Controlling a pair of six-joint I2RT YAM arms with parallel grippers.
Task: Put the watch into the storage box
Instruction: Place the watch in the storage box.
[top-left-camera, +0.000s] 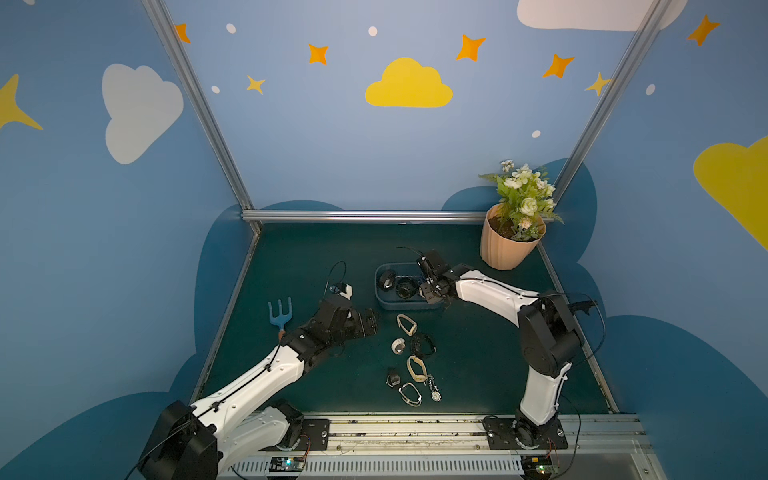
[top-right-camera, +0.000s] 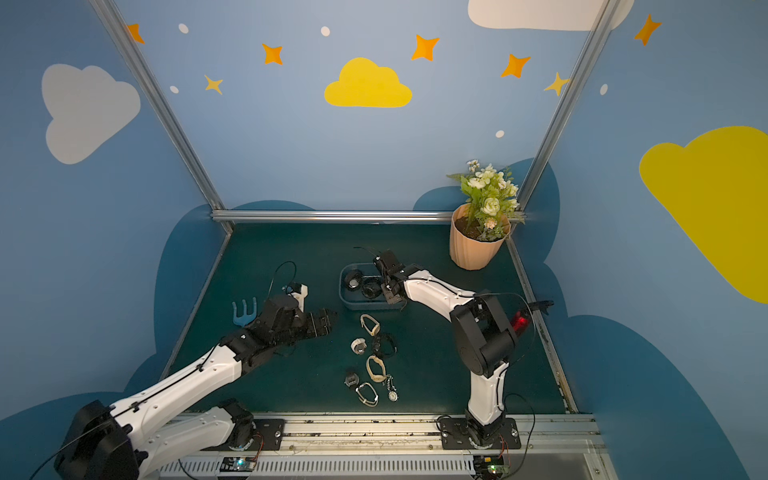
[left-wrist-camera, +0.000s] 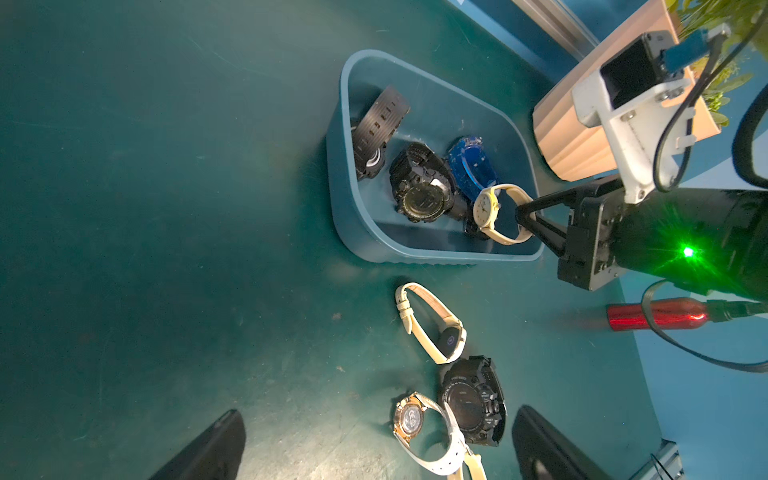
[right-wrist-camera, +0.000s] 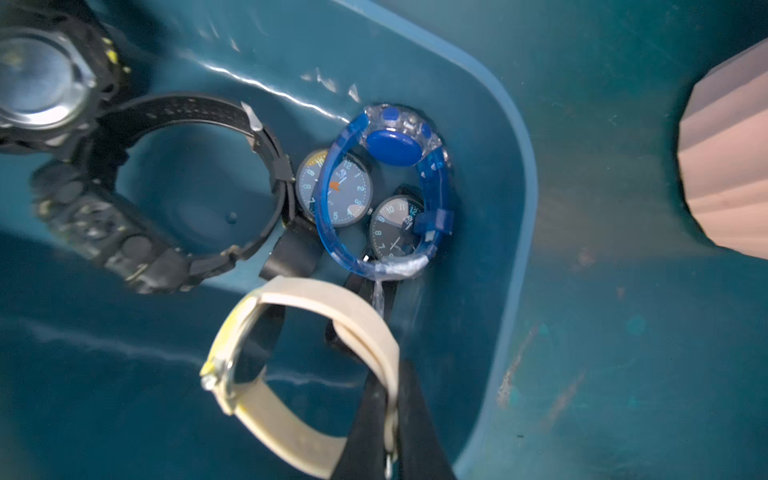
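Note:
The storage box (top-left-camera: 398, 305) (top-right-camera: 365, 306) (left-wrist-camera: 374, 243) (right-wrist-camera: 527, 208) is a shallow blue-grey tub mid-table. It holds several watches, among them a black one (top-left-camera: 405, 287) and a blue translucent one (right-wrist-camera: 390, 187) (left-wrist-camera: 473, 166). My right gripper (top-left-camera: 429, 293) (top-right-camera: 391, 294) (left-wrist-camera: 521, 216) (right-wrist-camera: 390, 374) hangs over the box's right end, shut on the strap of a cream watch (left-wrist-camera: 484, 208) (right-wrist-camera: 291, 419) that dangles inside the rim. My left gripper (top-left-camera: 370, 324) (top-right-camera: 326, 322) (left-wrist-camera: 378, 419) is open and holds nothing, left of several loose watches (top-left-camera: 406, 324) (left-wrist-camera: 432, 324) on the mat.
A peach ribbed flower pot (top-left-camera: 509, 245) (right-wrist-camera: 731, 166) stands at the back right, close to the box. A blue garden fork (top-left-camera: 280, 313) lies on the left. A red cylinder (left-wrist-camera: 652, 316) sits by the right arm. A pocket watch (top-left-camera: 435, 392) lies nearest the front rail.

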